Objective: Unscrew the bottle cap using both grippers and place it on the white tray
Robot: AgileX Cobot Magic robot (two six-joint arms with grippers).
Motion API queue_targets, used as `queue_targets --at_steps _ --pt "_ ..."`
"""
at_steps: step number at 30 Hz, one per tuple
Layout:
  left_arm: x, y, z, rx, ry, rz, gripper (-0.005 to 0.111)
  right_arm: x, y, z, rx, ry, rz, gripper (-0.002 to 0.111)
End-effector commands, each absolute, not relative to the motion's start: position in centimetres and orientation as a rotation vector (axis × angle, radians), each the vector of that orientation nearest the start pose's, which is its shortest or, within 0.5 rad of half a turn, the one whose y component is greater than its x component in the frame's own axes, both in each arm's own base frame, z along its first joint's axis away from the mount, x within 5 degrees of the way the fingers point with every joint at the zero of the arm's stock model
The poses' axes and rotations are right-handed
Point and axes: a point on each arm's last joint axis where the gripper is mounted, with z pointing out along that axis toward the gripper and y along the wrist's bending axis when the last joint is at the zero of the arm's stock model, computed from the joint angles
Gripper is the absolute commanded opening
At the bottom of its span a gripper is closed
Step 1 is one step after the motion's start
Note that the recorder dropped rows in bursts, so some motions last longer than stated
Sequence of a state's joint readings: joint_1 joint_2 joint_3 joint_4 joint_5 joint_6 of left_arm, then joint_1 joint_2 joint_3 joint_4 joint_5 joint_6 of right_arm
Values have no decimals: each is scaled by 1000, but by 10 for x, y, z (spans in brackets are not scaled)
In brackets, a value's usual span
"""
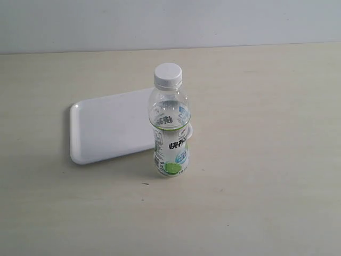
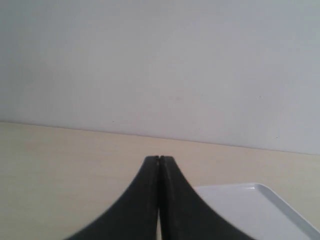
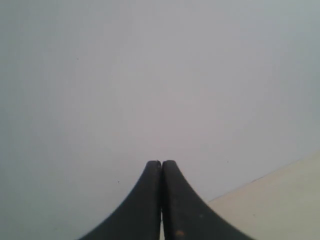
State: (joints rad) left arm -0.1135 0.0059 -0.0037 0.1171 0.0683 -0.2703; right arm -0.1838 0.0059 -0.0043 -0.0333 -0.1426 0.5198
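The clear bottle (image 1: 170,133) with a lime label stands upright in the middle of the table. Its white ribbed bottle cap (image 1: 168,75) sits on the neck. Behind it and to the left lies the white tray (image 1: 101,128), flat on the table. No arm or gripper appears in the exterior view. In the left wrist view my left gripper (image 2: 159,159) is shut with nothing in it, and a corner of the white tray (image 2: 260,210) shows beside it. My right gripper (image 3: 161,163) is shut too, holding nothing, with the pale wall behind it. Neither wrist view shows the bottle.
The beige table (image 1: 266,186) runs back to a pale grey wall (image 1: 170,21). A strip of the table (image 3: 280,205) shows in the right wrist view beside the jaws.
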Motion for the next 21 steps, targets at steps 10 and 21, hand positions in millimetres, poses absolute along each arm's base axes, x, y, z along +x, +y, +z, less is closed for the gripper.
queue_targets --at_steps 10,21 --pt "49 -9 240 -30 1188 -327 0 54 -7 225 292 1321 116 0" --pt "45 -10 247 -108 1098 -489 0 55 -11 208 354 1501 58 0"
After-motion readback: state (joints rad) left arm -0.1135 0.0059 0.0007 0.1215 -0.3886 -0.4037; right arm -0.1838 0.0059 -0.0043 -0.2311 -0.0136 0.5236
